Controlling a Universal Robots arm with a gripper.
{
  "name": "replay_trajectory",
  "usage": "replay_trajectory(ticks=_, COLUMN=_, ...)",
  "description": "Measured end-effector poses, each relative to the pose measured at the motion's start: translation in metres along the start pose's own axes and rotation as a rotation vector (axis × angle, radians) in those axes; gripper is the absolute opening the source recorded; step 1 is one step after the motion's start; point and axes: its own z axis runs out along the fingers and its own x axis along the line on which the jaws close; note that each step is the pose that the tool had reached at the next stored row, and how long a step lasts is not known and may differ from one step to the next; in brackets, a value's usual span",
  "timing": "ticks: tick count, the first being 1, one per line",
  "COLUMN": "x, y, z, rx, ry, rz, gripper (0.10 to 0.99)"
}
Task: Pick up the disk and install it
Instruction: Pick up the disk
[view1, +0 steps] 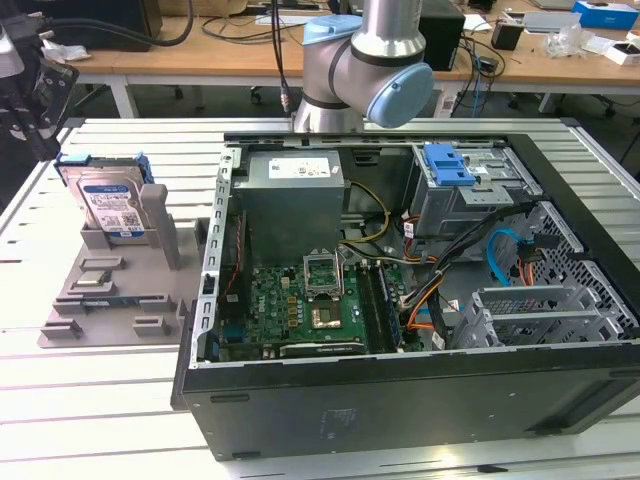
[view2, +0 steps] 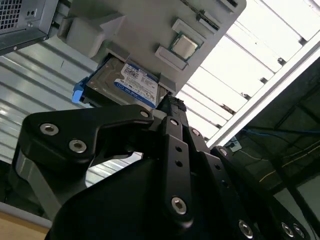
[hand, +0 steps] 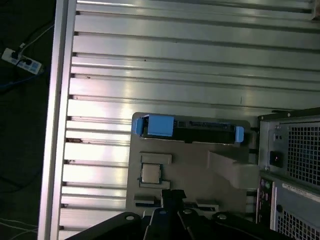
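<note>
Robotics lab or electronics workshop: a grey-and-blue jointed robot arm (view1: 370, 65) stands at the back edge of a ribbed aluminium table (view1: 90, 390) carrying an opened black computer tower (view1: 400, 410); cluttered, cable-strewn wooden desks (view1: 210, 50) stand behind.

The flat rectangular silver-metal disk (view1: 108, 203), with a blue-and-white printed label and blue plastic side rails, stands on its edge in a slot of a grey plastic holder (view1: 110, 300). It leans back a little. The holder lies on the ribbed metal bench (view1: 100, 400), at the exterior view's left of the open computer case (view1: 400, 400). In the second wrist view the disk (view2: 131, 82) shows its label; in the first wrist view the disk (hand: 200, 126) shows a dark narrow edge between its blue rails.
</note>
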Motion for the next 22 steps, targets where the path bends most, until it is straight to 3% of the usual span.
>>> replay_trajectory(ticks=2, x=0.0000, y=0.0000, z=0.0000, rx=-0.001, ry=0.0013, rz=-0.035, gripper=0.106)
replay_trajectory(ticks=6, x=0.0000, y=0.0000, z=0.0000, rx=-0.004, ry=0.0065, rz=-0.169, gripper=0.106)
replay_trajectory(ticks=22, x=0.0000, y=0.0000, z=0.0000, rx=-0.009, ry=0.0148, rz=-0.383, gripper=0.106)
